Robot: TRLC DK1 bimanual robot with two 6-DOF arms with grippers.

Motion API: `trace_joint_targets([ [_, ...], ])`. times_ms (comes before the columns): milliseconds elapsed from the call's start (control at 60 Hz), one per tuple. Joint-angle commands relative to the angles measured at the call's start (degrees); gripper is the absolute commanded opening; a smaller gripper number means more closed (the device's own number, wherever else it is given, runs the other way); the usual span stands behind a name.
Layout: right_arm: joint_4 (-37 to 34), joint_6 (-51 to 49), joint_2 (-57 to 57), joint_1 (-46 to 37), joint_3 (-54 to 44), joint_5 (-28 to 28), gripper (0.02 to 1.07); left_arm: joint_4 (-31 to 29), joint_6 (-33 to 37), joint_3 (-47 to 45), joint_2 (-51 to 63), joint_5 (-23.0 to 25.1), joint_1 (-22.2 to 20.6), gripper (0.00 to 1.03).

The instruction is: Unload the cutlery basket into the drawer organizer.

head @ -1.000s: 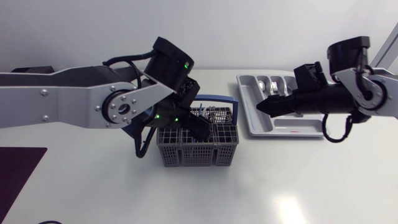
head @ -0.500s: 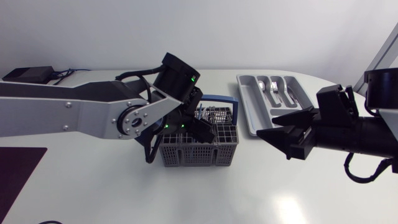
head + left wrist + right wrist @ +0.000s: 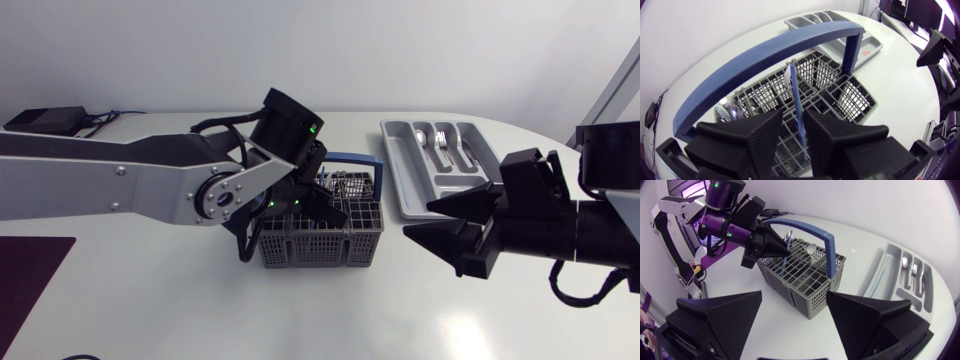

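The grey cutlery basket [image 3: 320,238] with its blue handle arch [image 3: 765,65] stands mid-table. My left gripper [image 3: 794,131] hangs over it, open. A blue-handled piece of cutlery [image 3: 799,112] stands upright between its narrow-set fingers, with a small gap on one side. A spoon [image 3: 725,111] lies in a rear compartment. The grey drawer organizer [image 3: 410,192] sits at the back right and holds spoons and forks [image 3: 445,145]. My right gripper [image 3: 420,220] is wide open and empty, right of the basket and in front of the organizer.
A black box [image 3: 45,118] with cables lies at the far back left. A dark mat [image 3: 25,285] covers the front left corner. In the right wrist view a thin blue item [image 3: 879,280] lies in the organizer's long compartment.
My left gripper's fingers have drawn in around the blue-handled piece while settling lower into the basket. My right arm has drawn back from over the organizer toward the front right.
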Motion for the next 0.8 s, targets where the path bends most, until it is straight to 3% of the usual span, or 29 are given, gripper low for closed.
trace_joint_targets([
  [0, -0.28, -0.66, -0.43, 0.56, -1.35, 0.36, 0.95, 0.70, -1.68, -1.55, 1.36, -0.65, -0.45, 0.30],
  [400, -0.81, -0.66, -2.01, 1.53, -2.14, 0.36, 0.95, 1.32, -1.68, -1.55, 1.89, -0.65, -0.97, 0.19],
  [783, -0.90, -1.01, -3.50, 8.38, -3.02, 0.44, 0.95, 2.20, -0.63, -4.89, -4.35, -0.65, -1.94, 0.18],
])
